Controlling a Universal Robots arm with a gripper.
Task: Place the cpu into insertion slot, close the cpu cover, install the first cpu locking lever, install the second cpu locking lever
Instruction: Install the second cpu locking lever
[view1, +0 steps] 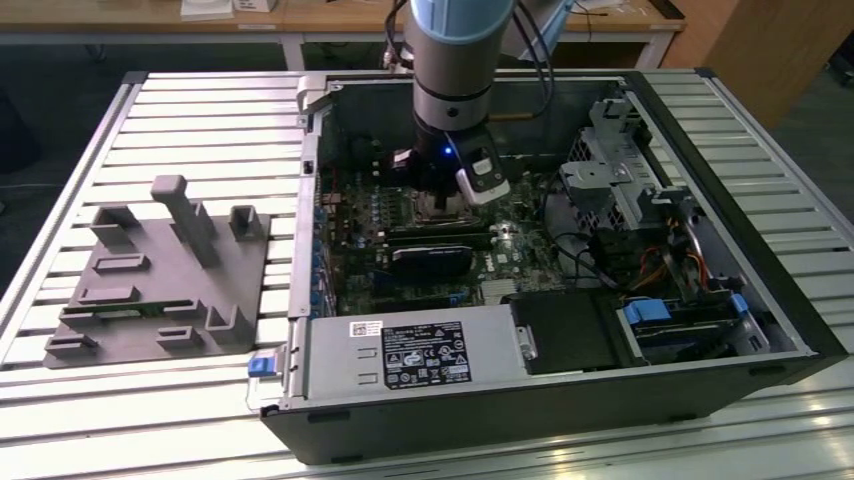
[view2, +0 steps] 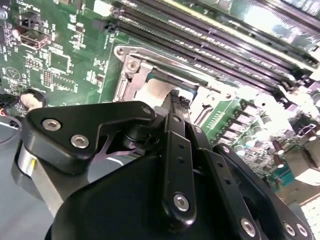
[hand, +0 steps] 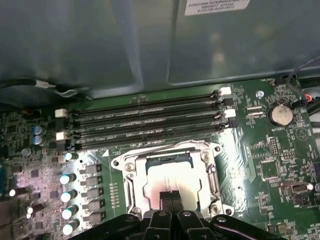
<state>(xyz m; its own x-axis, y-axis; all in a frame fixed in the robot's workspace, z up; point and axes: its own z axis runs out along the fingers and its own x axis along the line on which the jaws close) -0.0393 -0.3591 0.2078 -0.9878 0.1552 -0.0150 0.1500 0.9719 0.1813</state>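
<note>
Black gripper (hand: 171, 196) fingers are pressed together, holding nothing, right over the pale silvery square cpu (hand: 172, 181). It sits inside the silvery-rimmed square insertion slot (hand: 131, 187) on the green circuit board (hand: 260, 150).

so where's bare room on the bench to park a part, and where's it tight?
Free: slatted table around the grey fixture plate, and the strip beyond the computer case on the exterior view's right. Tight: inside the case, gripper at the insertion slot.

Your bench: slatted aluminium table (view1: 200, 110). On it, open PC case (view1: 747, 370) toward exterior view's right; grey fixture plate (view1: 147, 300) with upright blocks toward exterior view's left, well apart from case.
</note>
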